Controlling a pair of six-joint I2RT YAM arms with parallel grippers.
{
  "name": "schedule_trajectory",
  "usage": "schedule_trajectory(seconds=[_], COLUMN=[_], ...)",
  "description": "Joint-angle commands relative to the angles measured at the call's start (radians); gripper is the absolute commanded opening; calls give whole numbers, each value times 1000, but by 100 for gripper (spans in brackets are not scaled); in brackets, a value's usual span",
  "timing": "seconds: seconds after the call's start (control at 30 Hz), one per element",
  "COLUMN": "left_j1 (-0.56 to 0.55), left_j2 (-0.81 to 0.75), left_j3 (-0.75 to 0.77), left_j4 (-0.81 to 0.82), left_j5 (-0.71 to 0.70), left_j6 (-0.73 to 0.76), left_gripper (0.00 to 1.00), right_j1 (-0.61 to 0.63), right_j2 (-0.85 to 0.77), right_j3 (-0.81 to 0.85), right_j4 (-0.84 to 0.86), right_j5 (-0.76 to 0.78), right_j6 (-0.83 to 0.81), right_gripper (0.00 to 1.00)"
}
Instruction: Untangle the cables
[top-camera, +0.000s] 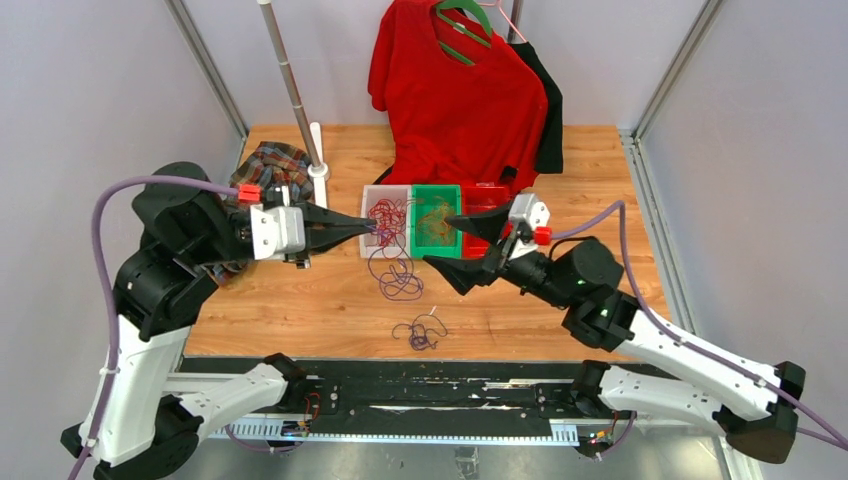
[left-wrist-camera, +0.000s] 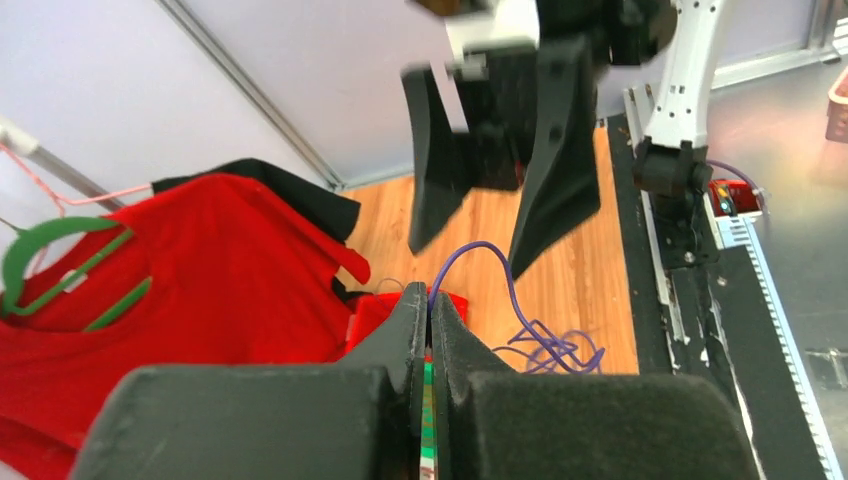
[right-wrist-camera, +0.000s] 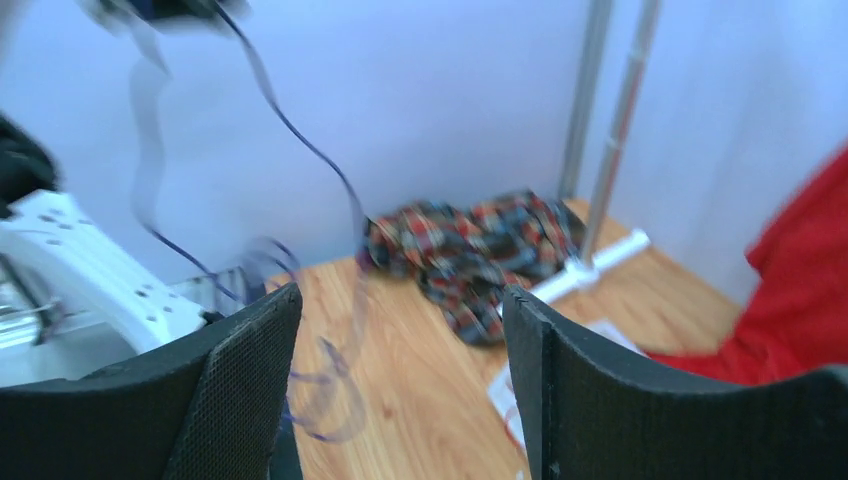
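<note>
My left gripper (top-camera: 368, 229) was pinched tight on a strand of the purple cable (top-camera: 398, 283), up in the air just in front of the clear bin (top-camera: 388, 190). From the pinch the cable arched out and dropped to a loose knot of loops hanging in the air. My right gripper (top-camera: 452, 245) hung opposite by the green bin (top-camera: 437, 188), its jaws spread wide, gripping nothing and pointed toward the left one. A second small tangle (top-camera: 420, 333) lay apart from the first, nearer my bases.

I judged the step in hand to be a second grasp, so the loops could be pulled apart. To do it well, I thought the right jaws should close on one strand just past the arch, not on the bundle lower down where several loops crossed. My right wrist view was blurred, and I could not tell which strand lay between those fingers, so a slow approach seemed wise. After that I would draw the two grips apart gently, watching that the knot loosened rather than cinched and that no loop caught a bin rim.
</note>
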Motion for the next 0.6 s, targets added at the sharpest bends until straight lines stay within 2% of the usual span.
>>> schedule_trajectory(seconds=[0.0,0.2,0.27,0.4,0.43,0.5,0.57], left_j1=[-5,-5,-5,-5,-5,-6,-5], left_j2=[-24,-24,-23,-34,-37,-42,-48], left_j3=[-65,-94,-92,-100,-102,-105,-110], left_j4=[-2,-1,-3,-3,-4,-5,-4], left_j5=[19,29,27,26,27,33,35], left_j6=[28,48,45,47,49,41,33], left_gripper=[0,0,0,0,0,0,0], right_j1=[-12,-10,-10,2,3,2,1], right_j2=[42,204,250,342,356,362,362], right_j3=[120,229,254,350,342,316,296], right_j4=[-87,-28,-34,-160,-138,-80,-31], right_j5=[-220,-414,-423,-335,-303,-243,-221], right_j6=[-46,14,5,-60,-67,-83,-82], right_gripper=[73,74,74,74,71,57,31])
